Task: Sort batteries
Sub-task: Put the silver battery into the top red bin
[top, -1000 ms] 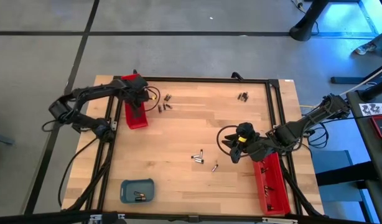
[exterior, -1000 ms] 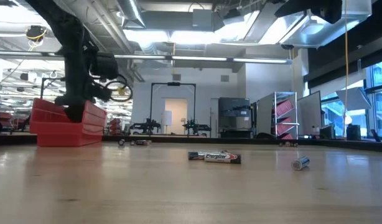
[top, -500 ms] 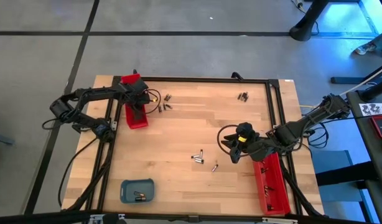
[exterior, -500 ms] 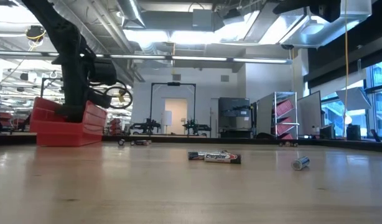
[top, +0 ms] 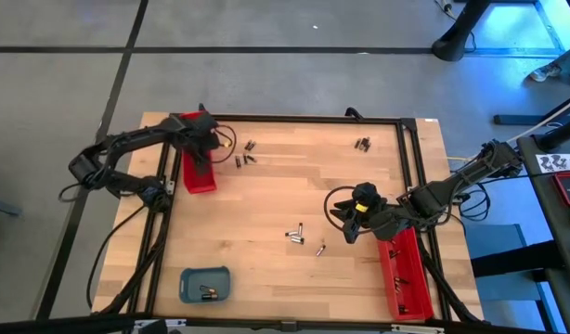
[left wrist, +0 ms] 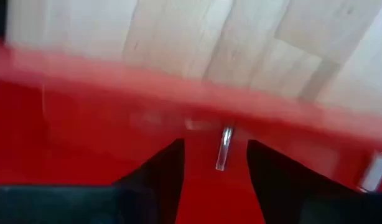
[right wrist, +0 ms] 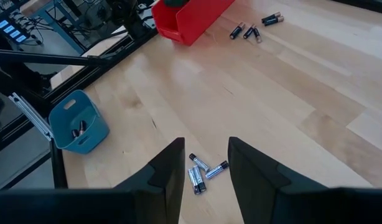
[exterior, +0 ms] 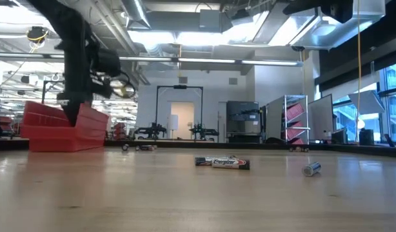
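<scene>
My left gripper (top: 208, 148) reaches into the red tray (top: 200, 174) at the table's far left, fingers pointing down and open (left wrist: 216, 155). A small silvery battery (left wrist: 224, 148) shows in the gap between the fingertips, on the tray's red floor (left wrist: 85, 124); the fingers do not touch it. A second battery (left wrist: 374, 171) lies in the same tray. My right gripper (top: 341, 220) waits open and empty above the table's right middle, over a loose cluster of batteries (right wrist: 202, 171).
More batteries lie near the left tray (top: 246, 153), at the far right (top: 362, 144) and mid-table (top: 296, 234). A blue-grey tray (top: 205, 284) holding batteries stands near the front left. Another red tray (top: 403, 274) lies along the right edge. A black frame (top: 410, 148) borders the wooden top.
My left gripper has opened inside the red tray. The tray has shifted a little toward the table's left edge.
</scene>
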`<action>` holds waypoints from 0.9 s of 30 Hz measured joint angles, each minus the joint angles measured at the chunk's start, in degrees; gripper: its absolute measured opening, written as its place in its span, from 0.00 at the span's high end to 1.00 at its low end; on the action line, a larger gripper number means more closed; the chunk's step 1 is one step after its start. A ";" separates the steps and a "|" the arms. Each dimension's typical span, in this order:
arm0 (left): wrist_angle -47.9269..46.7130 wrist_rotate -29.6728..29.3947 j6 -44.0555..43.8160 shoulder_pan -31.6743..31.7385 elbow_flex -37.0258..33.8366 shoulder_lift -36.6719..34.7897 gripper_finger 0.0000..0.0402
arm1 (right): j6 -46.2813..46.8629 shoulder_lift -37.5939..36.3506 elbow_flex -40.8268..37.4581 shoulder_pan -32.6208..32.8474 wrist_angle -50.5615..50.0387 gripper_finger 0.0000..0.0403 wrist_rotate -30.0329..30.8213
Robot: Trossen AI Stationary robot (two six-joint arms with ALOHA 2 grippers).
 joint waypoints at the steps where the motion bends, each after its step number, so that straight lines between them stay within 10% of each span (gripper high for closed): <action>1: -1.97 0.08 -1.45 -0.12 1.03 -0.86 0.58 | -0.10 0.00 0.00 0.00 -0.04 0.69 0.00; 18: -1.08 4.22 -34.41 -19.07 11.04 -21.71 0.64 | -34.84 5.62 -0.72 -1.43 -6.11 0.69 -14.77; 27: 11.07 1.84 -46.88 -38.82 11.04 -22.84 0.71 | -50.84 9.37 -14.29 -8.56 14.91 0.69 -40.06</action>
